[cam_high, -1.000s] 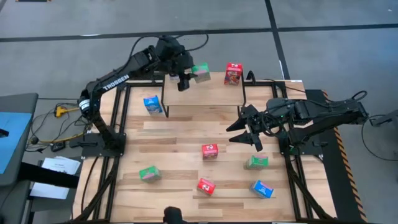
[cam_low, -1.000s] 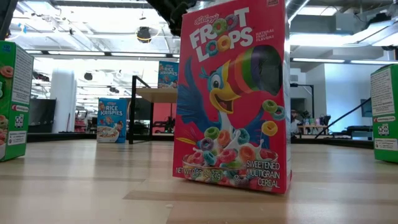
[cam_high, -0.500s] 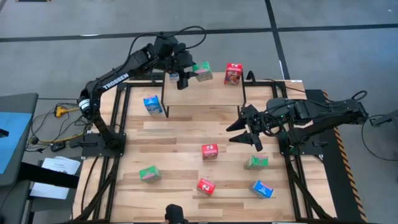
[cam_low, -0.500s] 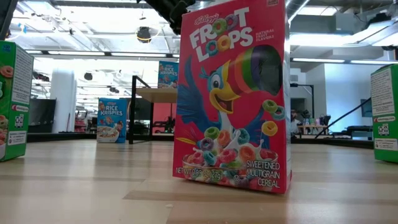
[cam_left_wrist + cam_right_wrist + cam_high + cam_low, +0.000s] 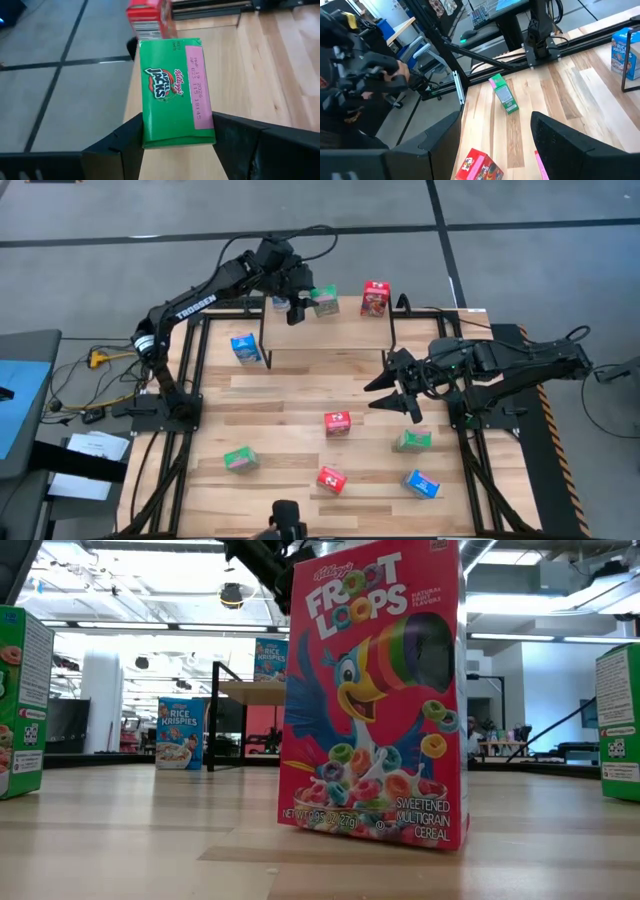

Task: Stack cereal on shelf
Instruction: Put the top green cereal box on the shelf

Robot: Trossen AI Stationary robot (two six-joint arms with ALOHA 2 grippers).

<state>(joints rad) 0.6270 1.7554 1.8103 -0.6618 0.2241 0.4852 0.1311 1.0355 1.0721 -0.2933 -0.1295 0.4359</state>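
My left gripper [image 5: 297, 308] reaches over the far part of the shelf [image 5: 330, 340], shut on a green cereal box [image 5: 323, 300]. In the left wrist view this green box [image 5: 172, 92] shows its face with a pink date label. A red box [image 5: 375, 298] stands on the shelf to its right, and a blue box [image 5: 279, 302] shows to its left. Another blue box [image 5: 244, 347] stands on the table left of the shelf. My right gripper [image 5: 395, 390] hovers open above the table's right middle, holding nothing. My left gripper pinches the green box between its two fingers [image 5: 127, 142], which lie on the two sides [image 5: 146, 135] flanking the labelled face, at the end nearest the wrist. The fingers slant down from the table's left. I cannot tell whether the box rests on the shelf.
Loose boxes stand on the near half of the table: red [image 5: 337, 422], green [image 5: 412, 440], green [image 5: 240, 459], red [image 5: 331, 479], blue [image 5: 421, 483]. The shelf's black legs [image 5: 264, 330] rise beside the left arm. A person's hand [image 5: 395, 72] shows beyond the table.
My left arm has come down a little, with the green box still between its fingers over the shelf.
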